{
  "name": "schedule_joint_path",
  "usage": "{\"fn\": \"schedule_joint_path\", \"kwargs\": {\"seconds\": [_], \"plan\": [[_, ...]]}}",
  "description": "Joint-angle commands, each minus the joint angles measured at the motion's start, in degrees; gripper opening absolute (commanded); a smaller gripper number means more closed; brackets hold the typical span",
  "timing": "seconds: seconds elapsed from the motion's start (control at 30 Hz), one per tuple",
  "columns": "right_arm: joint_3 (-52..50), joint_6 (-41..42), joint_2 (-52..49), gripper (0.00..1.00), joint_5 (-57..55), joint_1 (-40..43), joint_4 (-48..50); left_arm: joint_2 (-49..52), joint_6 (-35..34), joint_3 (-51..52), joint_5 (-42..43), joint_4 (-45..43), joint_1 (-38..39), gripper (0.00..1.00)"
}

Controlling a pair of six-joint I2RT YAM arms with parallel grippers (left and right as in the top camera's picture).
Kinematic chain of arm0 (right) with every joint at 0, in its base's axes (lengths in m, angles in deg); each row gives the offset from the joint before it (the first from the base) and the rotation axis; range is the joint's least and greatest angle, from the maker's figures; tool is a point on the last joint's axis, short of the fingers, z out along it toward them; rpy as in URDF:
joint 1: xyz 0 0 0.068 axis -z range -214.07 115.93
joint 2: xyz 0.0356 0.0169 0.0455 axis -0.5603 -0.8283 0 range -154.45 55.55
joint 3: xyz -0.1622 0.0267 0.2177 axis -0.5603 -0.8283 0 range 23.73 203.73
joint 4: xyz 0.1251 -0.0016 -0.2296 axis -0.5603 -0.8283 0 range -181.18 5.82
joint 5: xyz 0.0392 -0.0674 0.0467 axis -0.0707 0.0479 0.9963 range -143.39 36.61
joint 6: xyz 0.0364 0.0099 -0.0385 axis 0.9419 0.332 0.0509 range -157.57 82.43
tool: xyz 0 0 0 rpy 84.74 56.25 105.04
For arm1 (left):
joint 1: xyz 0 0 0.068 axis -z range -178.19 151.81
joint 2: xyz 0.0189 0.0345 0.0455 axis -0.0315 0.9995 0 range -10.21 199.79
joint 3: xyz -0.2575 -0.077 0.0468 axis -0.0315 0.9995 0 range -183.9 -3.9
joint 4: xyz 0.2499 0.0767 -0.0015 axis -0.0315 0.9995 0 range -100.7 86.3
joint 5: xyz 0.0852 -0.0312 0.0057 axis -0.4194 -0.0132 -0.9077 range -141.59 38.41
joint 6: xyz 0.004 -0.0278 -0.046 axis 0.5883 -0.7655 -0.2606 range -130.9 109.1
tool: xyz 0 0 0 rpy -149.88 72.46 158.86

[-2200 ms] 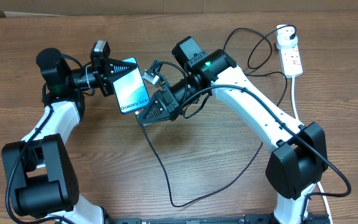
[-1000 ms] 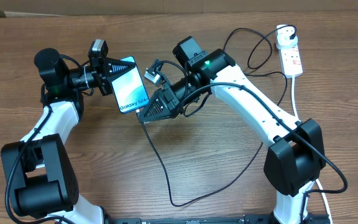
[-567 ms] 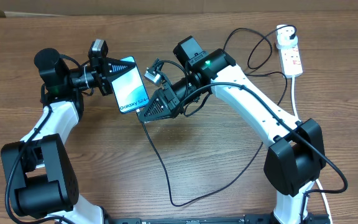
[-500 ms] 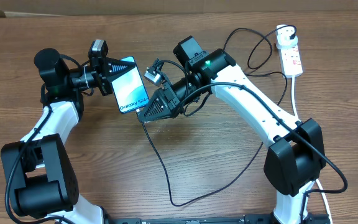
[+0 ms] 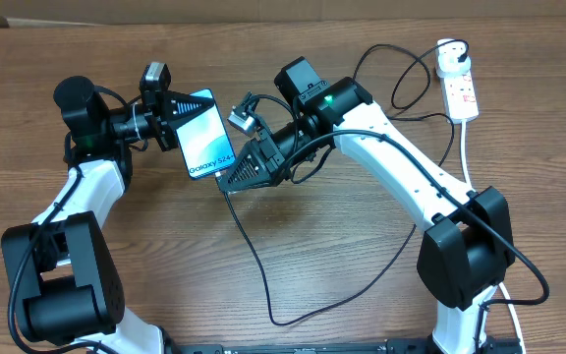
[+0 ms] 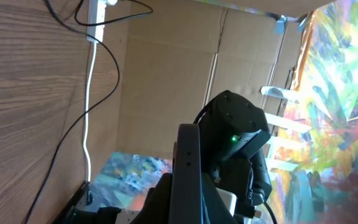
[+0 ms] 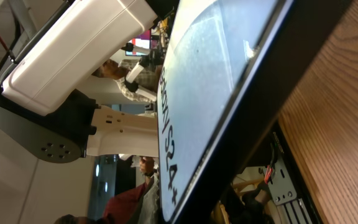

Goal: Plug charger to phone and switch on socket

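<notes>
My left gripper (image 5: pixel 185 124) is shut on the upper end of the phone (image 5: pixel 207 136) and holds it tilted above the table, cyan screen up. In the left wrist view the phone (image 6: pixel 187 163) shows edge-on between my fingers. My right gripper (image 5: pixel 232 177) is shut at the phone's lower end, by the "Galaxy S24" text. The charger (image 5: pixel 252 258), a thin black cable, leaves it there. The connector tip is hidden between gripper and phone. The right wrist view is partly filled by the phone (image 7: pixel 216 81). The socket (image 5: pixel 459 87) lies far right with a plug (image 5: pixel 449 60) in it.
The black cable loops down to the front edge (image 5: pixel 275 321), then back up under the right arm (image 5: pixel 411 177) towards the socket. A white cord (image 5: pixel 466 147) runs from the socket down the right side. The wooden table (image 5: pixel 165 256) lies below both arms.
Over the last second nothing has visibly moved. Compared with the oldest frame, the right gripper sits very slightly closer to the phone's lower end.
</notes>
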Motion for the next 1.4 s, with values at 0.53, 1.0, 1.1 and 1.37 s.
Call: {"fn": "schedule_joint_path", "kwargs": {"seconds": [0.53, 1.0, 1.1, 1.37], "plan": [[0.15, 0.28, -0.5, 0.04, 0.68, 0.52, 0.68, -0.15, 2.1, -1.44, 2.21, -0.46, 0.35, 0.04], [0.15, 0.28, -0.5, 0.04, 0.72, -0.24, 0.31, -0.15, 0.2, -1.46, 1.95, -0.44, 0.28, 0.04], [0.15, 0.28, -0.5, 0.04, 0.7, -0.28, 0.07, -0.15, -1.25, -1.44, 1.75, -0.46, 0.28, 0.04], [0.15, 0.26, -0.5, 0.04, 0.7, -0.35, 0.11, -0.15, -1.16, -1.44, 1.97, -0.46, 0.31, 0.05]]}}
